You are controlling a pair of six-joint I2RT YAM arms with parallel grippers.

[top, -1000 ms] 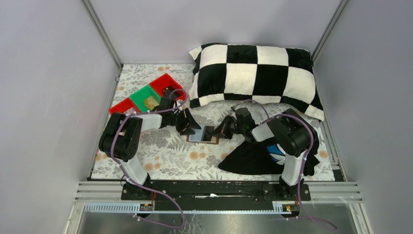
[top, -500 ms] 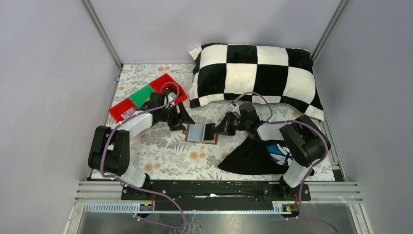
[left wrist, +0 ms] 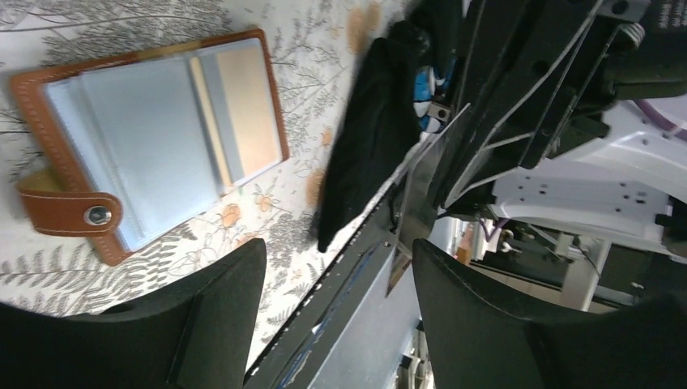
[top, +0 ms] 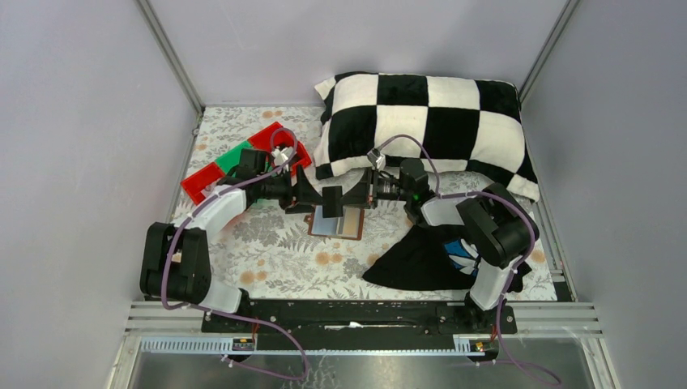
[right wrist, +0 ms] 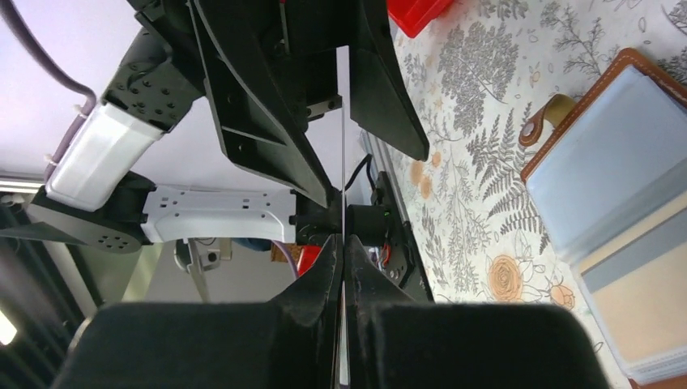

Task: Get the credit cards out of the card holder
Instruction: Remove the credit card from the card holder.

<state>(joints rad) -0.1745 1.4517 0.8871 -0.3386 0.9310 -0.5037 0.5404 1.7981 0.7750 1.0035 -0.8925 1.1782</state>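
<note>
Card holder (top: 336,224): a brown leather wallet lying open and flat on the floral tablecloth (top: 267,251), between the two grippers and just nearer the arm bases than them.
Long axis: left to right in the top view, slightly tilted. The snap strap (left wrist: 69,212) sticks out at the end toward the left arm.
Inside: grey-blue pocket panels face up, and a beige-orange card (left wrist: 247,105) is tucked in a pocket on the half away from the strap.
Held credit card (top: 332,198): in the air above the wallet's far edge, roughly level, its face turned up. Its longer side seems to run near to far. It looks dark from above, so its colour is hard to tell.
Right gripper (right wrist: 342,243): fingers pressed together on the card's right edge. Its own camera sees the card as a thin line (right wrist: 343,146).
Left gripper (left wrist: 339,251): fingers spread apart – one on each side of the card's left edge, with a visible gap on both sides and nothing gripped.
Arms: both reach inward and meet nose to nose over the middle of the table.
Surroundings: black cloth (top: 413,263) under the right arm, checkered pillow (top: 425,126) at the back, red and green trays (top: 235,162) behind the left arm – all apart from the wallet.
</note>
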